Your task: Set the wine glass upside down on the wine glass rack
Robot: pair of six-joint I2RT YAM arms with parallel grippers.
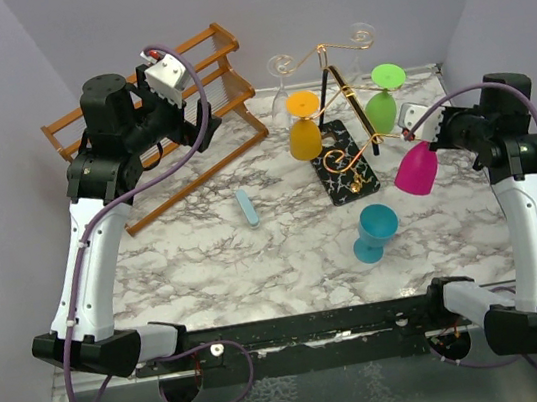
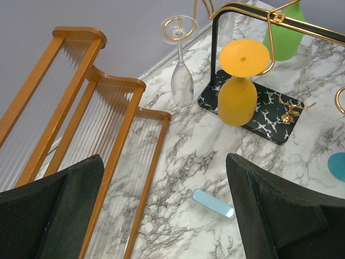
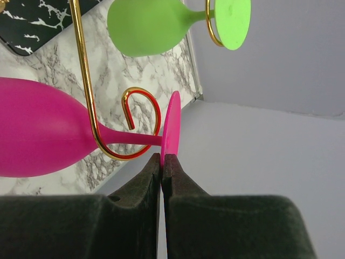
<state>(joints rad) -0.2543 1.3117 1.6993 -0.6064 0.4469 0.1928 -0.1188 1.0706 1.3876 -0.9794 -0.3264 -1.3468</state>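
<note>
Right pincer (image 3: 162,162) pinched tight on foot of magenta wine glass (image 3: 43,127), bowl down, stem inside a gold curl of wine glass rack (image 1: 344,164). Hanging looks nearly done; release remains. Left pincer (image 2: 161,181) wide, holding nothing.

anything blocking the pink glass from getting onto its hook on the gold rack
Nothing visible does. The pink wine glass has its stem running through the gold wire hook, foot on the outer side, with the right gripper shut on the foot's rim. The green glass hangs apart on another arm.
</note>
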